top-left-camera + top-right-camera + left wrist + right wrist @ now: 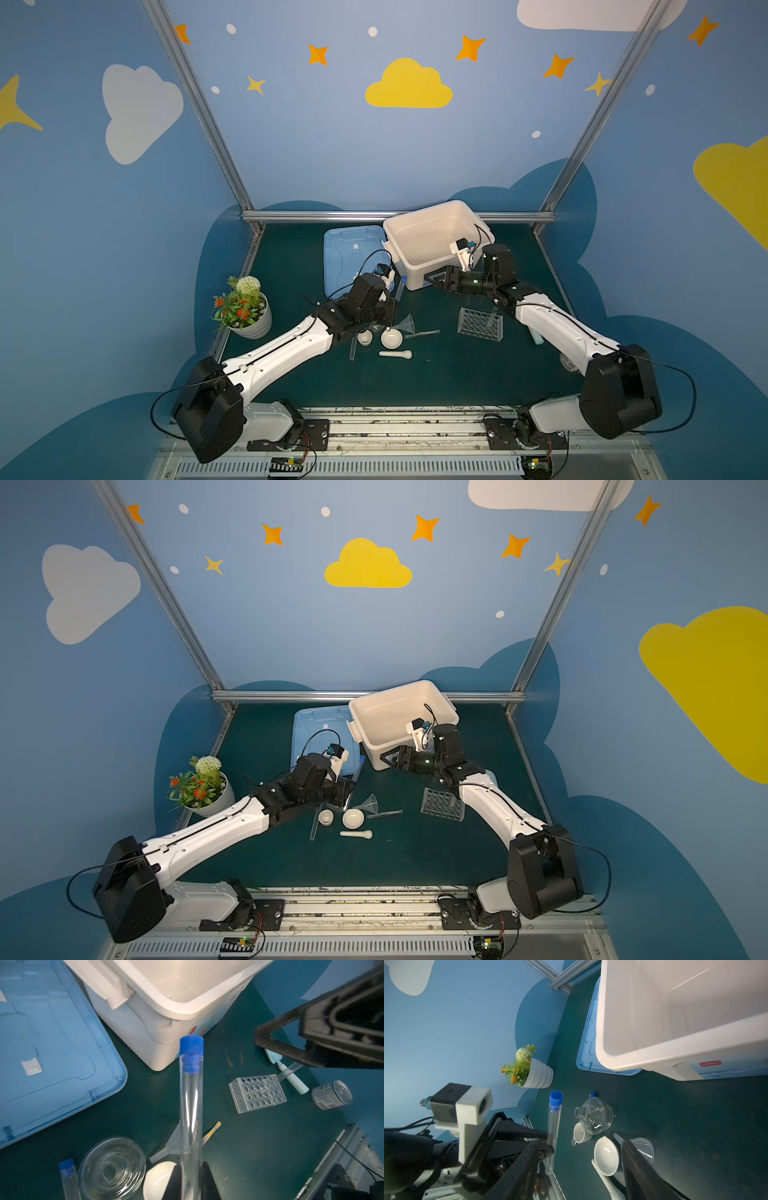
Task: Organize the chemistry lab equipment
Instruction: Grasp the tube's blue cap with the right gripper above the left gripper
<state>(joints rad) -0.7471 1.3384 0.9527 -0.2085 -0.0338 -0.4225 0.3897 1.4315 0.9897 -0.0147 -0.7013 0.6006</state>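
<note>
Nearest the front edge of the dark green desk (pixel 415 386) lies the white ceramic pestle (pixel 395 354). The white ceramic mortar (pixel 391 338) and the small white cup (pixel 365 336) sit just behind it. A clear blue-capped tube lying flat (pixel 353 350) rests beside the cup. The clear plastic funnel (pixel 406 322) and the thin clear rod (pixel 422 333) lie by the mortar. The clear glass flask (pixel 593 1115) stands upright behind the cup.

Towards the right edge, the clear grid-holed rack (pixel 480 324) has one leaning tube (pixel 493 316) in it, and its other holes are empty. At the back edge, the big white bin (pixel 419 216) holds nothing I can see, and its blue lid (pixel 353 257) lies flat beside it.

I judge the work to be at an early stage. One tube of three is racked, one lies on the desk, one is in a grip, and everything else is unsorted.

The left hand (pixel 191 1169) is clamped on the lower part of the third long clear tube with a blue cap (pixel 191 1105). It holds the tube clear of the desk, with the cap pointing towards the bin. The right hand (pixel 430 279) hangs in front of the bin's near wall with its jaws apart and nothing between them. In both top views it is near the capped end of the held tube but not touching it.
</note>
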